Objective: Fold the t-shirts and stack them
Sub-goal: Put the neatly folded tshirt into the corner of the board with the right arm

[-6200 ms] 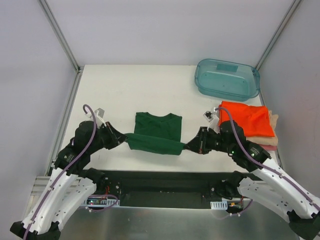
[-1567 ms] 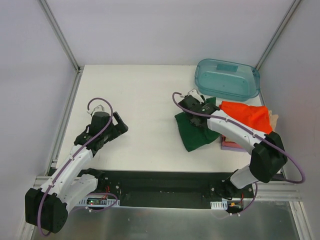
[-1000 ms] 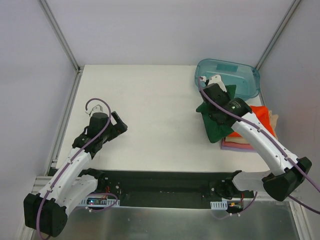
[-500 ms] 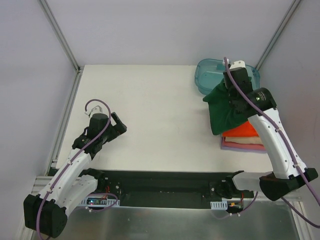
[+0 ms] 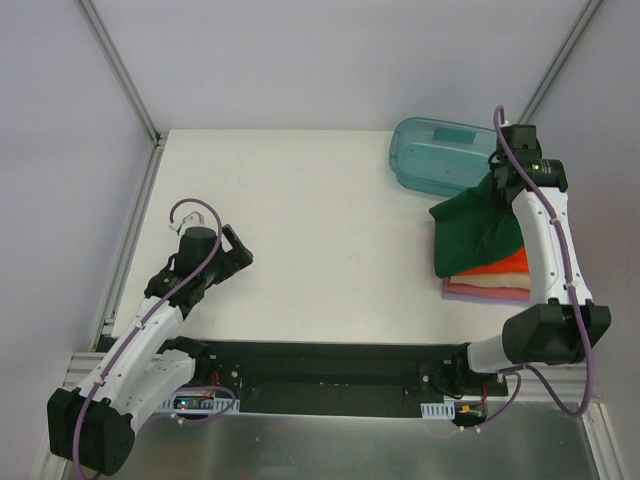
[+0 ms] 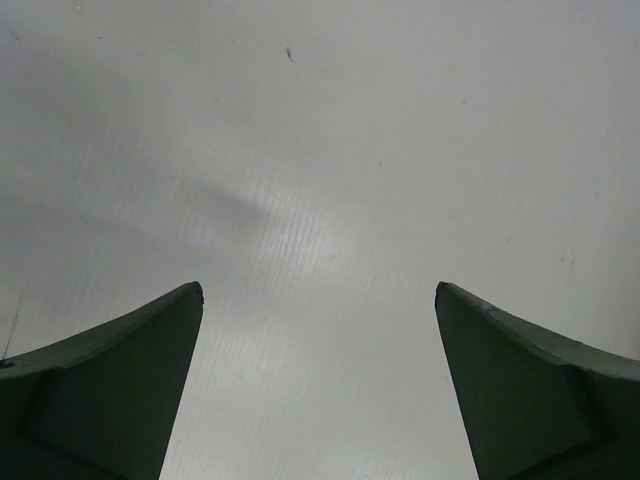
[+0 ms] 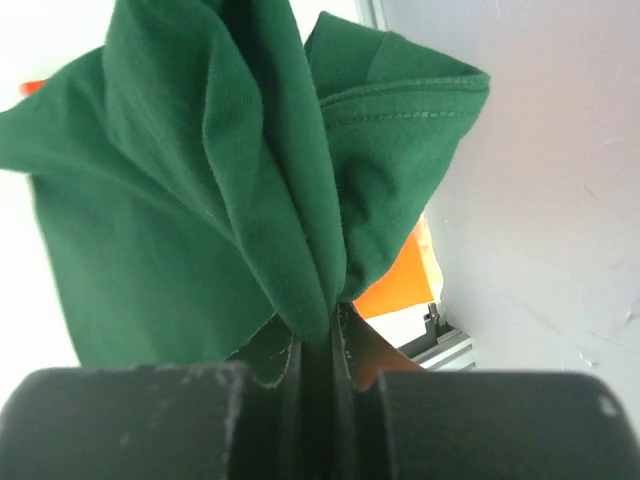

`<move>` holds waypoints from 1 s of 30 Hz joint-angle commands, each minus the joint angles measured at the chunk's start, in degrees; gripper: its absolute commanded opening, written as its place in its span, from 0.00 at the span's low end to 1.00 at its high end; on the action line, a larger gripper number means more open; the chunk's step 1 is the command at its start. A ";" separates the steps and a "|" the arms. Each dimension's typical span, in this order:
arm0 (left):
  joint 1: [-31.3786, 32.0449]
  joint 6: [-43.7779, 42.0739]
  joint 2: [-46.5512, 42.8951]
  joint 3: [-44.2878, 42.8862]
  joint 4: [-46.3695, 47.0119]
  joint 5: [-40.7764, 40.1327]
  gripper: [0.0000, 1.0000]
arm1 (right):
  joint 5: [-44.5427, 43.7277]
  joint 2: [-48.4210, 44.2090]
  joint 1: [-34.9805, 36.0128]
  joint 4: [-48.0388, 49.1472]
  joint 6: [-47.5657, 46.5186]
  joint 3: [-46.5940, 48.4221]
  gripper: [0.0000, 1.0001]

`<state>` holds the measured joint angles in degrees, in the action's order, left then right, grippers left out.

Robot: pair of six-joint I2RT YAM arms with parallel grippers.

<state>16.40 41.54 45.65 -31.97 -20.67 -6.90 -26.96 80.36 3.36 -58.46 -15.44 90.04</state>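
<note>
The dark green t-shirt (image 5: 470, 230) hangs folded from my right gripper (image 5: 497, 183), which is shut on its bunched far edge above the stack at the right. In the right wrist view the green t-shirt (image 7: 200, 200) is pinched between the closed jaws of the right gripper (image 7: 318, 335). Its lower part drapes over the stack: an orange t-shirt (image 5: 500, 265) on top, a beige one (image 5: 495, 283) and a pink one (image 5: 480, 295) under it. An orange corner (image 7: 400, 285) shows past the green cloth. My left gripper (image 5: 233, 250) stands open over bare table, fingers (image 6: 130, 370) wide apart and nothing between them.
A translucent teal tub (image 5: 440, 155) sits at the back right, just behind the held shirt. The right side wall (image 7: 540, 180) is close to the right gripper. White table (image 5: 300, 220) stretches between the two arms.
My right arm has carried the green t-shirt from the table's middle to the right, lifting it above the stack; it now drapes over the orange shirt. The left arm has let go of the shirt and moved lower.
</note>
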 commanded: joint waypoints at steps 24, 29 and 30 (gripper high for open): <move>-0.67 -1.02 -0.30 -0.99 -1.66 -1.37 0.99 | 3.56 0.34 -17.68 15.04 9.02 -8.21 0.96; -0.67 -0.76 0.05 -0.99 -1.66 -0.66 0.99 | 17.87 -7.13 -17.68 18.37 13.94 -13.83 0.96; -0.67 -0.93 0.32 -1.08 -1.66 -0.66 0.99 | 19.82 -7.67 -17.68 19.16 15.08 -15.49 0.96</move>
<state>16.38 41.36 45.56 -31.99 -22.00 -7.84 -19.25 78.59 -14.17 -41.80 -6.11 77.95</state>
